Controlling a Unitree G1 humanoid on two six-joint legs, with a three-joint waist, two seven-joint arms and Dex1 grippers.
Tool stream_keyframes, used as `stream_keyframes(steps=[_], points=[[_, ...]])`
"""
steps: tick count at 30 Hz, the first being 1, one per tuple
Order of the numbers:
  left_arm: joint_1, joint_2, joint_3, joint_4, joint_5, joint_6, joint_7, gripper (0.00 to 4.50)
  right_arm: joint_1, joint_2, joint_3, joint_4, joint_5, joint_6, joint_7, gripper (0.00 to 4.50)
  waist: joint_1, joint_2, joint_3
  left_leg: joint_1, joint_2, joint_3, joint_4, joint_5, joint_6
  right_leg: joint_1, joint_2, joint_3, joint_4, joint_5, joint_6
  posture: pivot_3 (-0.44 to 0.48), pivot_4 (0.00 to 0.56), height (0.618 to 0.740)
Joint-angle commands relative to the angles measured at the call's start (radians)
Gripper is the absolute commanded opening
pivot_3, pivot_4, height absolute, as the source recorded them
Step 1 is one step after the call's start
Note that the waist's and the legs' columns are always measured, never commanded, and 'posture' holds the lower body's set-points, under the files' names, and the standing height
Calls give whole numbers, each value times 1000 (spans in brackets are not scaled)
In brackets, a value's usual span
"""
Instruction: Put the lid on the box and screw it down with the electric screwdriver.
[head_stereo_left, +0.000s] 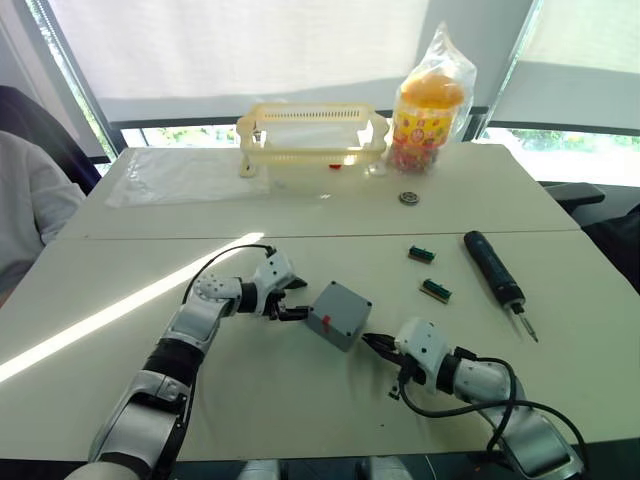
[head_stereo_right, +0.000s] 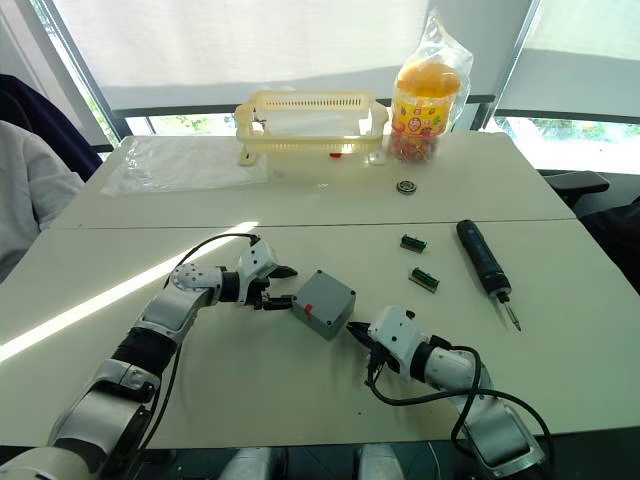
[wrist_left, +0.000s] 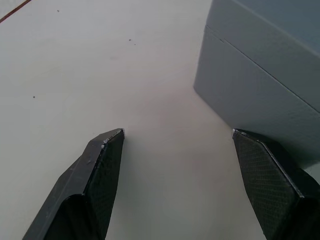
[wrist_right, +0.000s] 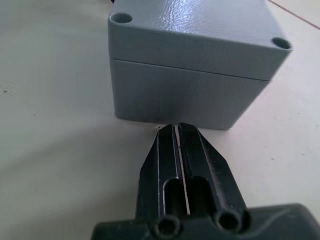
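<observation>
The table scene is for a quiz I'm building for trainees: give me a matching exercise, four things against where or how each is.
Things:
1. box
2. electric screwdriver
3. left gripper
4. right gripper

States:
A. fingers shut, tips pointing at the box
B. fingers open, beside the box
C. lying untouched, far on the right side of the table
D. between the two grippers, lid already on

Pairs: 1-D, 2-C, 3-B, 4-A
</observation>
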Motion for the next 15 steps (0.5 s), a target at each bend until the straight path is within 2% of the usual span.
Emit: stream_keyframes(steps=[1, 11, 15], points=[[18, 7, -13, -89, -16, 31, -14, 3527, -27, 8, 1, 9, 1, -23, 2, 28, -2, 0, 0, 0, 0, 0, 0, 0, 0, 0, 0, 0, 0, 0, 0, 0, 150, 740], [103, 62, -45, -281, -47, 142, -80, 3527, -46, -31, -20, 54, 22, -65, 59, 28, -2, 0, 0, 0, 0, 0, 0, 0, 0, 0, 0, 0, 0, 0, 0, 0, 150, 740], [114, 75, -46, -297, -45, 158, -87, 3527, -55, -37, -26, 73, 22, -80, 69, 28, -1, 0, 0, 0, 0, 0, 0, 0, 0, 1, 0, 0, -1, -1, -3, 0, 150, 740]])
